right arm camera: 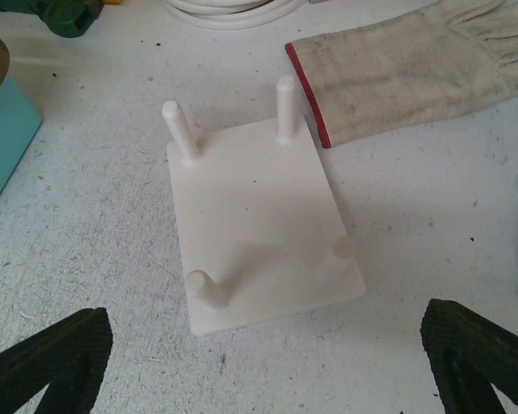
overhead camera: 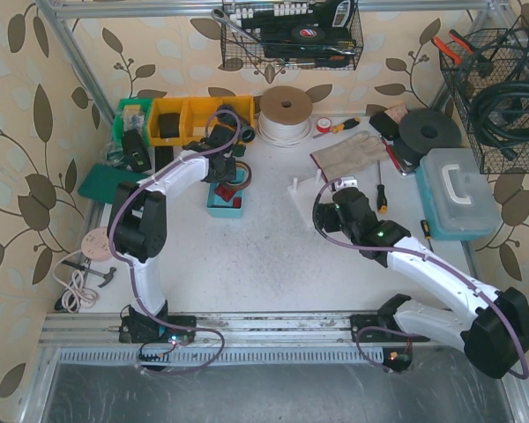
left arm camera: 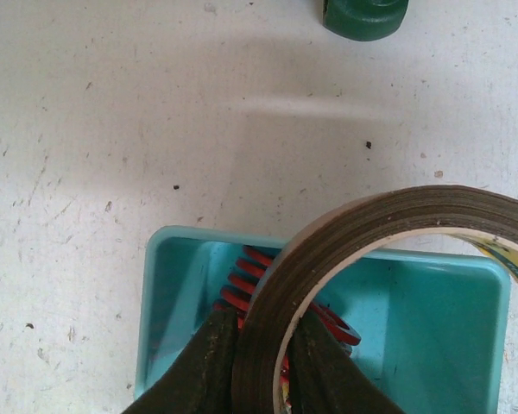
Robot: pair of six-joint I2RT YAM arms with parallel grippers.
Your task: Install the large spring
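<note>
White bench (overhead camera: 273, 256) carries everything. Glove (right arm camera: 414, 69) lies at the far-right corner of the white peg plate (right arm camera: 259, 224), its red cuff edge just beside 1 of the 4 pegs. Right fingers (right arm camera: 52, 354) are spread wide, holding nothing, above the plate's near edge. Teal tray (left arm camera: 432, 345) sits left of the plate, well apart. Left fingers (left arm camera: 209, 362) are over the tray, clamped on the wall of a brown tape roll (left arm camera: 345, 224), 1 inside the ring, 1 outside; can't tell if the roll rests on the tray. Large spring (left arm camera: 242, 289), red, lies in the tray, partly hidden by roll and fingers.
</note>
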